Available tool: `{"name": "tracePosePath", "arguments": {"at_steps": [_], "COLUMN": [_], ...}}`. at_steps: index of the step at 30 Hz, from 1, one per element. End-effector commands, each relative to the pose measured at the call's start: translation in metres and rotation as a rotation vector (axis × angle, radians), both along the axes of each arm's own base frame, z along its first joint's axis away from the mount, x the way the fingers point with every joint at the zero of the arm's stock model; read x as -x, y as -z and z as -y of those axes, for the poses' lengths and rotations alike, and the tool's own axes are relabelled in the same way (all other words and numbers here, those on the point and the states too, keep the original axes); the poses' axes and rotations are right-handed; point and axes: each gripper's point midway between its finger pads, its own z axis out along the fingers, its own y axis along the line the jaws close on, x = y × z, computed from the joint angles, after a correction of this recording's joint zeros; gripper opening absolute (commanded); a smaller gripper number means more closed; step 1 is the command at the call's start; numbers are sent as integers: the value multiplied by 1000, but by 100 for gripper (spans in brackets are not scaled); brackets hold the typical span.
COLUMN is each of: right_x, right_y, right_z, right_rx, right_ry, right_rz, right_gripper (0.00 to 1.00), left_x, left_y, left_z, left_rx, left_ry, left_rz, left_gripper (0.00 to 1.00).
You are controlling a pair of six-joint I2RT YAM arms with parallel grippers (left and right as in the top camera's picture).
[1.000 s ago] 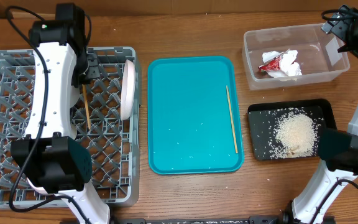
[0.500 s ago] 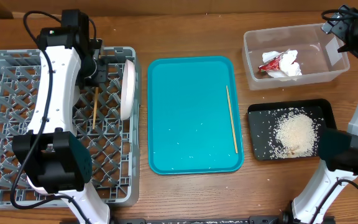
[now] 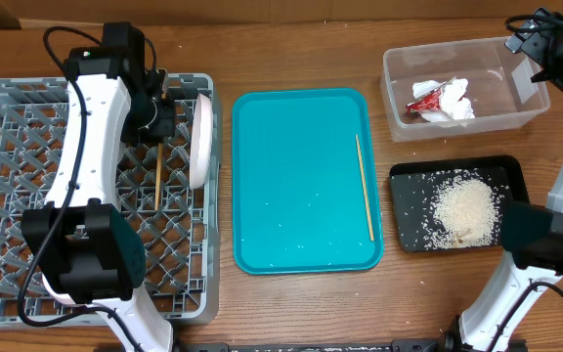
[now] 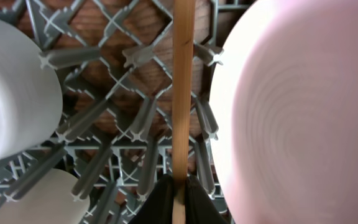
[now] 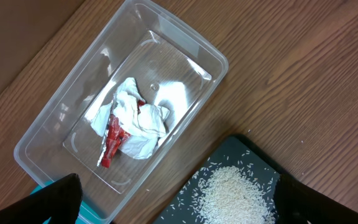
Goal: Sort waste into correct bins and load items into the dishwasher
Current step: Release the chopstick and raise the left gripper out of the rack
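L claw [image 4: 179,198] tight on chopstick [image 4: 183,93] over rack [image 4: 135,118], close by plate [image 4: 303,112] edge — R claw [image 5: 176,190] wide open, empty

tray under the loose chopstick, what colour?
Teal tray, plain with no pattern. Shows best in the overhead view.
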Motion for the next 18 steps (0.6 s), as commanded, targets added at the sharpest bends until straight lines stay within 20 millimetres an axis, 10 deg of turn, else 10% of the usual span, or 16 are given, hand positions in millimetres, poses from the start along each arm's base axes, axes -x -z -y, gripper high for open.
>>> {"name": "tracePosePath", "arguments": {"at_steps": [1, 6, 18], "right_x": [4, 4, 4], "right_y": [-15, -15, -15], "right_z": [2, 2, 2], "right_rx": [20, 20, 20], "right_ry": [0, 0, 0], "right_rz": [35, 35, 35], "right_gripper": [100, 100, 100], "left_x": [3, 3, 5], "left_y": [6, 6, -7], "left_z": [2, 2, 10], "left_rx": [-4, -4, 46], "left_ry": [-29, -29, -39], "left_rz": [-20, -20, -21], "left_gripper": [13, 55, 54]}}
